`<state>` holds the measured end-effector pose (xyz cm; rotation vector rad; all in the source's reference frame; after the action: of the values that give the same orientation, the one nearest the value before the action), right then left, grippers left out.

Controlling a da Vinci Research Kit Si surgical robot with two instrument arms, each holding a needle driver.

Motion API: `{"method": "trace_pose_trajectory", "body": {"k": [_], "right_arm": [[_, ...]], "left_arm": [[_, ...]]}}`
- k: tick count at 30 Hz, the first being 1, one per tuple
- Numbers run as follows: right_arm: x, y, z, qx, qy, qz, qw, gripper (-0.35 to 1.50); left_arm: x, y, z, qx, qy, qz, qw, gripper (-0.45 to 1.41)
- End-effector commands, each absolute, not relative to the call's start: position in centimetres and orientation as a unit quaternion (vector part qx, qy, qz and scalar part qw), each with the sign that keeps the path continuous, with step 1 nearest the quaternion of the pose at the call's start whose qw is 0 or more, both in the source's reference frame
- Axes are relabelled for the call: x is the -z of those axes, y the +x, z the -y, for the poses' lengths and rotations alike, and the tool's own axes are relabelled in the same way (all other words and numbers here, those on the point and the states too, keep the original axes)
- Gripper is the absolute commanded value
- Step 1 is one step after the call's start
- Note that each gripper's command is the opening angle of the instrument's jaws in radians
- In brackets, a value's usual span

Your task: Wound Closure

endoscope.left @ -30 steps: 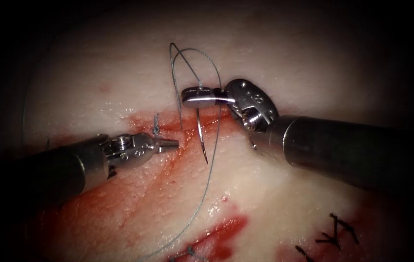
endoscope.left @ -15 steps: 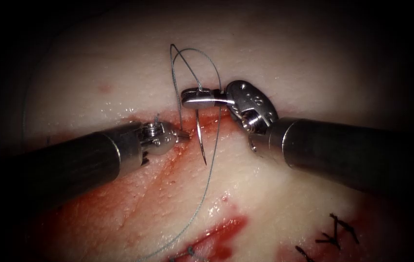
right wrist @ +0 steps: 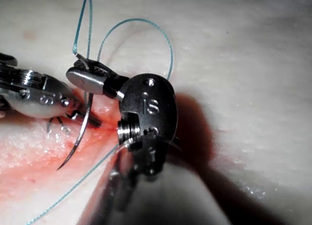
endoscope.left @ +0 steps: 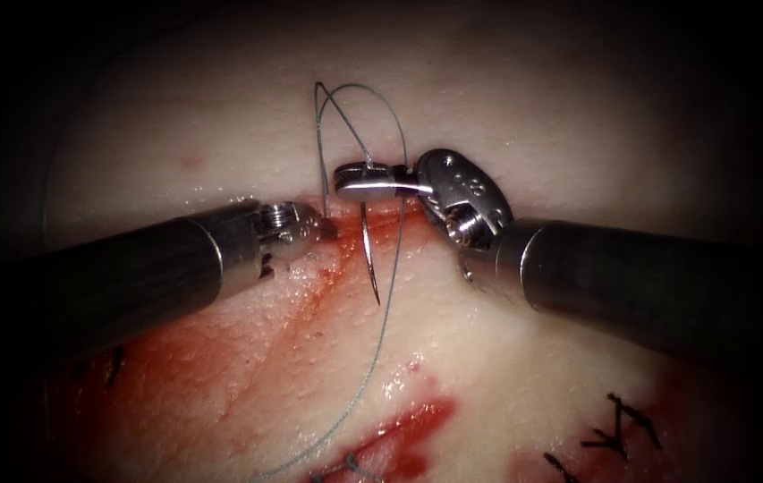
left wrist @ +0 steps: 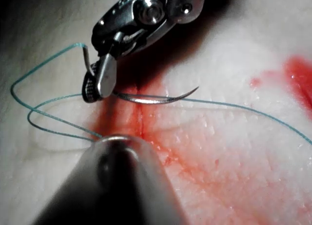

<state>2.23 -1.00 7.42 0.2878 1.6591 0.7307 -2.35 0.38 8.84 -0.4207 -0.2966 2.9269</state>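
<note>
So the needle (endoscope.left: 369,255) is gripped near its thread end by the right tool (endoscope.left: 365,180), jaws closed on it, and the rest of the curve hangs down from there over the cut (endoscope.left: 336,259) with the sharp tip free, above the tissue (endoscope.left: 506,376) and not stuck in it. The left tool (endoscope.left: 323,229) has its tip down at the red cut line just left of the needle's shaft, near it but apart from it; can't tell if its jaws are open or if it's got hold of anything. The thread (endoscope.left: 381,340) loops up behind the right tool's jaws toward the far edge of the tissue, then trails down past the needle toward the near edge. The right wrist view gives a better look at the needle (right wrist: 78,135) curving down beside the left tool (right wrist: 92,119). The left wrist view shows the needle (left wrist: 156,98) sideways, its tip pointing away from the right tool (left wrist: 97,84), with red fluid (left wrist: 131,122) under it. Old dark stitches (endoscope.left: 618,429) sit near the tissue's near right corner.
</note>
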Motion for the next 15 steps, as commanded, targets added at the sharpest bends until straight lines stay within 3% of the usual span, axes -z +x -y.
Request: {"method": "trace_pose_trajectory", "body": {"k": [1,11,12,13,15], "right_arm": [[-7.46,2.31,0.95,-0.315,0.125,-0.719,0.607,-0.35],[-7.56,2.35,0.94,-0.274,0.078,-0.726,0.626,-0.35],[-7.59,2.36,0.94,-0.267,0.067,-0.728,0.628,-0.35],[-7.62,2.37,0.93,-0.256,0.054,-0.730,0.632,-0.35],[-7.68,2.40,0.93,-0.245,0.041,-0.732,0.634,-0.35]], "left_arm": [[-8.91,-2.40,-0.43,-0.981,-0.141,0.106,0.082,-0.45],[-9.14,-2.31,-0.43,-0.984,-0.097,0.141,0.048,-0.45],[-9.15,-2.30,-0.43,-0.984,-0.090,0.145,0.043,-0.21],[-9.15,-2.30,-0.42,-0.985,-0.086,0.146,0.041,0.14],[-9.14,-2.31,-0.40,-0.985,-0.085,0.147,0.041,0.21]]}}
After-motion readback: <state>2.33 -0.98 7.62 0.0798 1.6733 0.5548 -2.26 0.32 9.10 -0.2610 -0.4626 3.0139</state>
